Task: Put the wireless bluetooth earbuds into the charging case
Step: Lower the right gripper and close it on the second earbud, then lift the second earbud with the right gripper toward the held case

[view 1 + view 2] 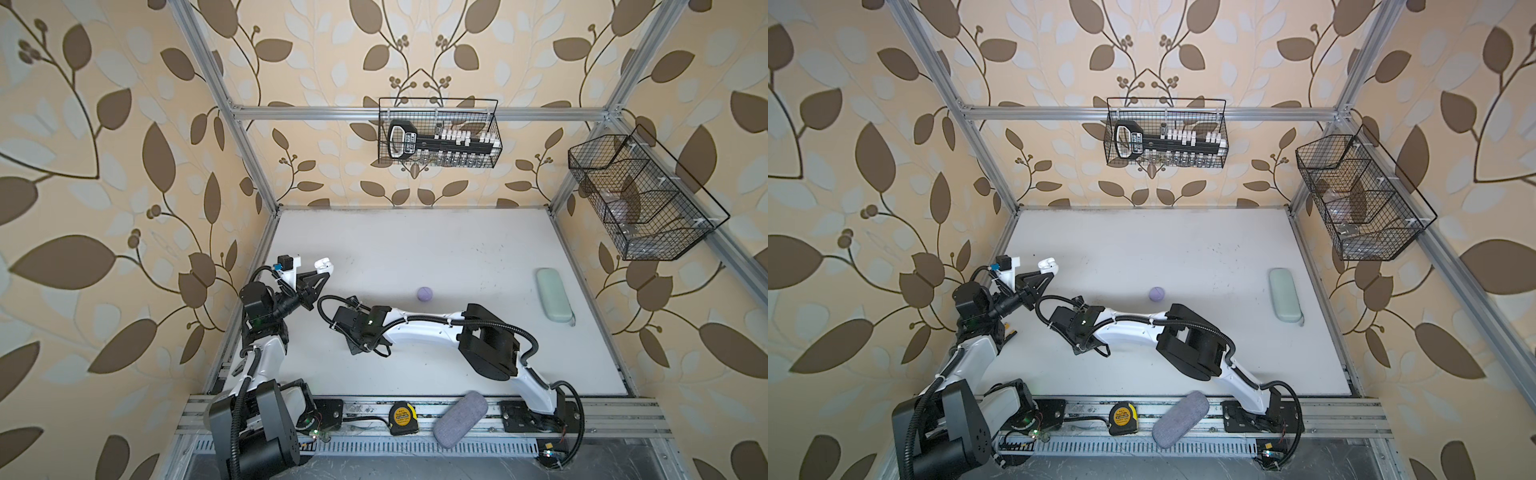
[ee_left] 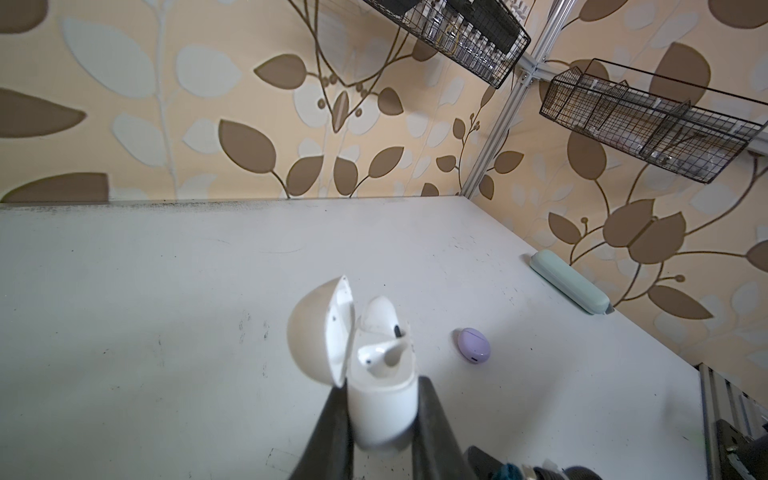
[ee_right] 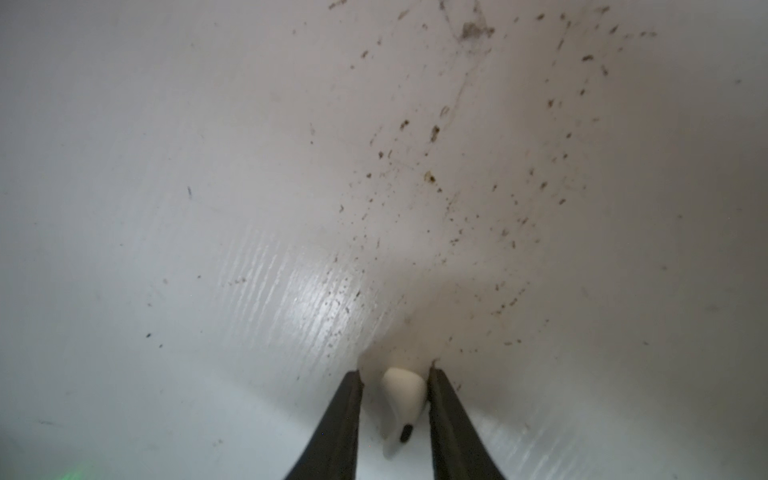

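**Fig. 1. White case presented open while the second earbud was straddled on the desk**

(a) Left wrist view. My left gripper was clenched on the base of the white charging case. I judged the low hold deliberate, since it left the mouth clear. The lid hung swung to one side, so the sockets faced out. One white earbud rested in the mouth. I could not read the rest of the mouth clearly.

(b) Top views. The case was held up off the desk near its left edge, which seemed to me a place within the other arm's reach.

(c) Right wrist view. My right gripper was down at the desk surface, left of the middle. Its jaws stood on either side of a loose white earbud lying there. One jaw looked to be touching it and a gap showed at the other, so I took the jaws as not yet clamped.

(d) The lavender case sat closed near the middle of the desk, apart from both grippers. I saw no lavender earbuds.
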Action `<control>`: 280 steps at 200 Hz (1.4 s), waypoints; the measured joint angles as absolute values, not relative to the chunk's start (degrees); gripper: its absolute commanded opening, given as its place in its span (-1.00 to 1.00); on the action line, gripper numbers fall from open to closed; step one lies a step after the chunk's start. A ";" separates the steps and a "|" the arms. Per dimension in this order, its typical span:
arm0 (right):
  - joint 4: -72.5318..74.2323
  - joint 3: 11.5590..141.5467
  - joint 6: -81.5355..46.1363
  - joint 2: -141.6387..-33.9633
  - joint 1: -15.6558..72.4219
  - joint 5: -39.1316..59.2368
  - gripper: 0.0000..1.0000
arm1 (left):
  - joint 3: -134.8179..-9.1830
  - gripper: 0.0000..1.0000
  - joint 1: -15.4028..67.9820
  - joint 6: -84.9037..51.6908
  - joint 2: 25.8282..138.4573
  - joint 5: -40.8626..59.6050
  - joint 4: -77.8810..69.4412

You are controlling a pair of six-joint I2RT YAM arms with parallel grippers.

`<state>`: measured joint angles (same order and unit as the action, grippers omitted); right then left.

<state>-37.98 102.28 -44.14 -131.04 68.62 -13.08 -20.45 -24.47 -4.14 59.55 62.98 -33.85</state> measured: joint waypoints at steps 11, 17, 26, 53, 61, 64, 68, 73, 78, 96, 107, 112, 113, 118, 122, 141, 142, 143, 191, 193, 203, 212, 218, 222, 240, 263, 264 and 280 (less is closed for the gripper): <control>-38.17 102.45 -43.97 -131.17 68.62 -13.08 -0.44 | -20.45 -0.90 -24.47 -4.14 59.55 62.98 -33.85; -38.33 102.54 -43.86 -131.24 68.62 -13.08 -0.44 | -20.45 -0.90 -24.47 -4.14 59.55 62.98 -33.85; -38.50 102.72 -43.79 -131.28 68.62 -13.08 -0.44 | -20.45 -0.90 -24.47 -4.14 59.55 63.00 -33.85; -39.29 103.31 -43.44 -131.55 68.62 -13.08 -0.45 | -20.45 -0.89 -24.47 -4.14 59.55 62.98 -33.85; -39.77 103.74 -43.40 -131.79 68.62 -13.13 -0.45 | -20.45 -0.88 -24.47 -4.14 59.55 63.00 -33.85; -39.97 103.96 -43.40 -131.87 68.62 -13.15 -0.45 | -20.45 -0.88 -24.47 -4.14 59.55 62.98 -33.85; -40.14 104.25 -43.38 -132.05 68.64 -13.15 -0.45 | -20.45 -0.88 -24.47 -4.14 59.55 62.98 -33.85; -40.25 104.57 -43.38 -132.22 68.64 -13.19 -0.45 | -20.45 -0.88 -24.47 -4.14 59.55 62.98 -33.85; -40.36 104.73 -43.38 -132.31 68.66 -13.26 -0.45 | -20.45 -0.88 -24.47 -4.14 59.55 62.98 -33.85; -42.04 107.00 -43.09 -133.60 68.73 -13.76 -0.46 | -20.45 -0.88 -24.47 -3.33 59.51 62.83 -33.63; -42.57 107.96 -42.96 -134.15 68.82 -14.17 -0.46 | -20.45 -0.88 -24.47 -3.05 59.51 62.81 -33.50; -42.74 108.12 -42.94 -134.26 68.88 -14.31 -0.46 | -20.45 -0.88 -24.47 -2.94 59.48 62.78 -33.41; -42.76 108.14 -42.94 -134.26 68.88 -14.35 -0.46 | -20.45 -0.88 -24.47 -2.92 59.48 62.81 -33.39; -42.94 108.25 -42.89 -134.32 68.90 -14.55 -0.46 | -20.45 -0.88 -24.47 -2.87 59.46 62.81 -33.19; -42.98 108.27 -42.83 -134.34 68.95 -14.61 -0.46 | -20.45 -0.88 -24.47 -2.85 59.46 62.81 -33.10; -43.51 108.27 -42.76 -134.34 69.06 -15.03 -0.46 | -20.45 -0.88 -24.47 -2.76 59.46 62.76 -32.71; -43.51 108.27 -42.76 -134.34 69.06 -15.03 -0.46 | -20.45 -0.88 -24.47 -2.74 59.46 62.76 -32.71; -43.53 108.27 -42.76 -134.34 69.08 -15.03 -0.46 | -20.45 -0.88 -24.47 -2.74 59.46 62.76 -32.71; -43.72 108.27 -42.50 -134.34 69.10 -15.27 -0.45 | -20.45 -0.87 -24.47 -2.46 59.46 62.76 -32.64; -43.72 108.27 -42.46 -134.34 69.10 -15.27 -0.45 | -20.45 -0.87 -24.47 -2.44 59.46 62.76 -32.64; -43.72 108.27 -42.33 -134.34 69.10 -15.27 -0.45 | -20.45 -0.87 -24.47 -2.42 59.46 62.76 -32.60; -43.72 108.27 -42.28 -134.34 69.10 -15.27 -0.46 | -20.45 -0.87 -24.47 -2.37 59.46 62.76 -32.58; -43.75 108.27 -42.19 -134.34 69.10 -15.27 -0.45 | -20.45 -0.87 -24.47 -2.31 59.46 62.76 -32.56; -43.75 108.27 -42.15 -134.34 69.10 -15.27 -0.45 | -20.45 -0.87 -24.47 -2.26 59.46 62.76 -32.56; -43.77 108.27 -42.11 -134.34 69.10 -15.27 -0.46 | -20.45 -0.87 -24.47 -2.07 59.46 62.76 -32.51; -43.79 108.27 -42.09 -134.34 69.10 -15.27 -0.47 | -20.45 -0.87 -24.47 -1.93 59.46 62.76 -32.32; -43.79 108.27 -42.11 -134.34 69.10 -15.27 -0.47 | -20.45 -0.87 -24.47 -1.93 59.46 62.76 -32.29; -43.79 108.27 -42.09 -134.34 69.10 -15.27 -0.49 | -20.45 -0.86 -24.47 -1.85 59.46 62.76 -32.29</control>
